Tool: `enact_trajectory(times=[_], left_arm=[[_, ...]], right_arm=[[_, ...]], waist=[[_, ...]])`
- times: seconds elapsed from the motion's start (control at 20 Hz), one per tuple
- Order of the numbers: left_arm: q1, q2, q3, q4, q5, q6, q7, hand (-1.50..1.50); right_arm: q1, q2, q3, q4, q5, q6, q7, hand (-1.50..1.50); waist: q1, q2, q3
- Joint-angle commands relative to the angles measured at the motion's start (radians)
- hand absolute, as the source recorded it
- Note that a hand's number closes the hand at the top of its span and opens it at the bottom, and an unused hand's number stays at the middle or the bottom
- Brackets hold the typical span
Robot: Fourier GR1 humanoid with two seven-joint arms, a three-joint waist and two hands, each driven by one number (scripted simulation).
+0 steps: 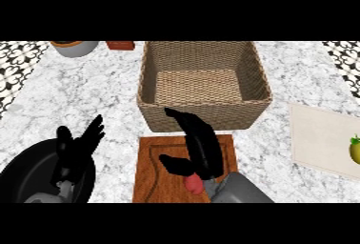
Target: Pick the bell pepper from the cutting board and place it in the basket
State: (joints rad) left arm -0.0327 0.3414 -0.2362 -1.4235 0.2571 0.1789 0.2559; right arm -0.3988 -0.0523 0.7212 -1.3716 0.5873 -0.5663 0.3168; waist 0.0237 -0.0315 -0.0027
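**Bell pepper: handling and count**

Bell pepper (193, 183), one, red, lies on the cutting board (151, 164), mostly hidden under the right hand. Judged light, hollow, smooth-skinned and slippery; best taken across its widest part.

Left to right: left hand (76, 147), one, rests with fingers straight, holding nothing. Right hand (200, 147), one, holds thumb and fingers open above the pepper. One basket (204, 119) stands just beyond the board. One yellow-green fruit (355, 148) lies on a pale mat (316, 138).
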Motion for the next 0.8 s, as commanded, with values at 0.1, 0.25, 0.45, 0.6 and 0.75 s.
enact_trajectory(times=[0.1, 0.25, 0.45, 0.6, 0.75], left_arm=[[0.097, 0.017, 0.005, 0.059, -0.012, 0.022, 0.018, 0.0], [0.105, 0.025, 0.017, 0.039, 0.0, 0.027, 0.043, 0.0], [0.137, 0.029, 0.021, 0.036, 0.004, 0.014, 0.016, 0.0], [0.107, 0.027, 0.029, 0.029, 0.005, 0.024, 0.038, 0.0], [0.131, 0.038, 0.026, 0.01, 0.012, 0.007, 0.039, 0.0]], right_arm=[[-0.139, -0.034, 0.008, 0.09, 0.275, 0.126, 0.343, -1.5], [-0.212, -0.048, 0.026, 0.044, 0.335, 0.3, 0.499, -1.5], [-0.326, 0.006, 0.028, -0.006, 0.333, 0.553, 0.692, -1.5], [-0.349, 0.05, 0.05, -0.058, 0.25, 0.745, 0.824, -1.5], [-0.387, 0.051, 0.028, -0.099, 0.163, 0.887, 0.938, -1.5]], waist=[[-0.036, -0.009, -0.016], [-0.054, -0.02, -0.012], [-0.041, -0.017, -0.012], [-0.049, -0.011, -0.008], [-0.03, -0.009, -0.006]])
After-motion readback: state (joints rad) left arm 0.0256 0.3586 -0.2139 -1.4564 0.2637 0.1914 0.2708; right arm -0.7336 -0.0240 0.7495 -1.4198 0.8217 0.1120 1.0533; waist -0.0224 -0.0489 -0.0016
